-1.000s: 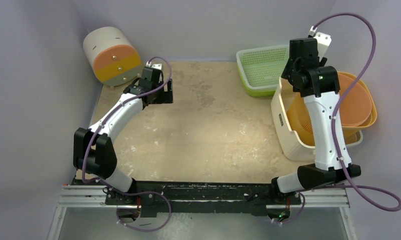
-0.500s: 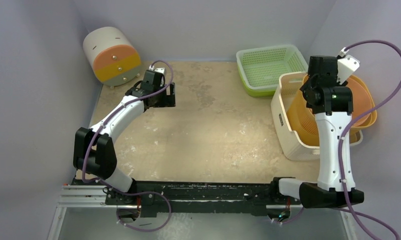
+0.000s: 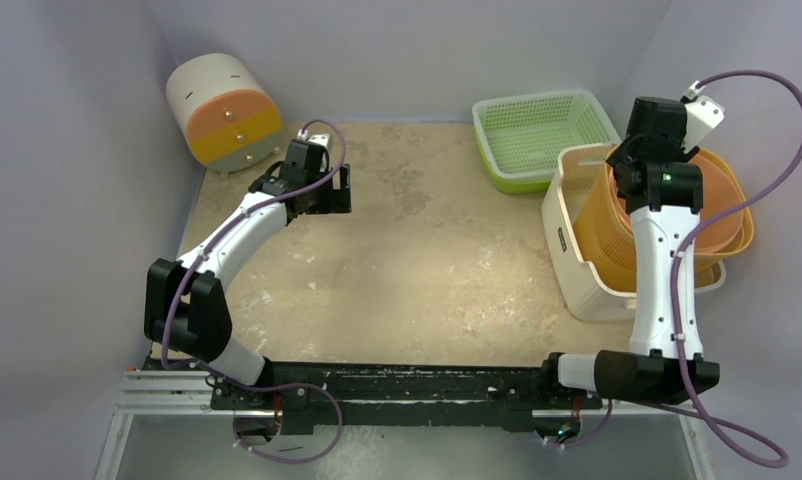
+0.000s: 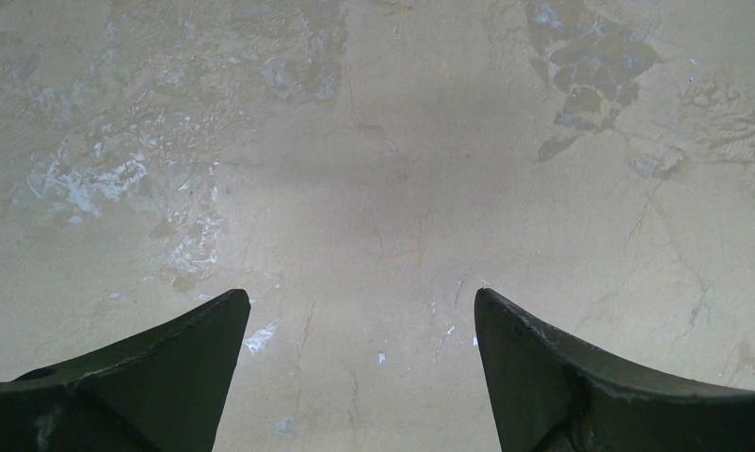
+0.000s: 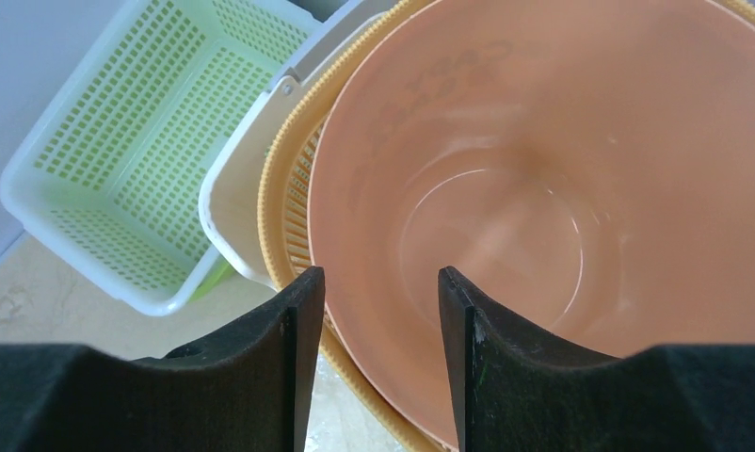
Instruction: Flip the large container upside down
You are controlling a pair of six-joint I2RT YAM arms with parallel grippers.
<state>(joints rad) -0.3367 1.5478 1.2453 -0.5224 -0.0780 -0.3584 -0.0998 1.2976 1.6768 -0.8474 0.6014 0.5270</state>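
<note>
**Task item.** The large container (image 3: 569, 250), a cream tub, stands on its base at the right edge of the table (image 3: 427, 260), with its mouth facing up. It is not yet turned over and no part of it looks tilted or lifted. A green basket (image 3: 532, 130) sits just behind it on the far side.

**Obstruction.** The tub is not empty. A slotted orange basket (image 3: 602, 235) is nested inside it, and a smooth orange bucket (image 5: 506, 188) is nested inside that. Both rise above the tub's rim.

**Right gripper** (image 5: 380, 282). It hangs over the left, far-side part of the rims of the two orange pieces. Its fingers are partway closed with a clear gap between them, and the rims show through that gap. The right wrist view does not show whether the pads press on the rims or stand above them, so I cannot confirm a hold.

**Left gripper** (image 4: 360, 297). It is spread wide with nothing between the fingers. It hovers over bare tabletop on the left side, well apart from the tub.

**Progress.** In my judgement the task is at an early stage and the work in hand is on the tub's contents, not the tub itself. What is probably left:
- lifting out the orange pieces
- taking hold of the tub wall
- tipping the tub over onto its rim
</note>
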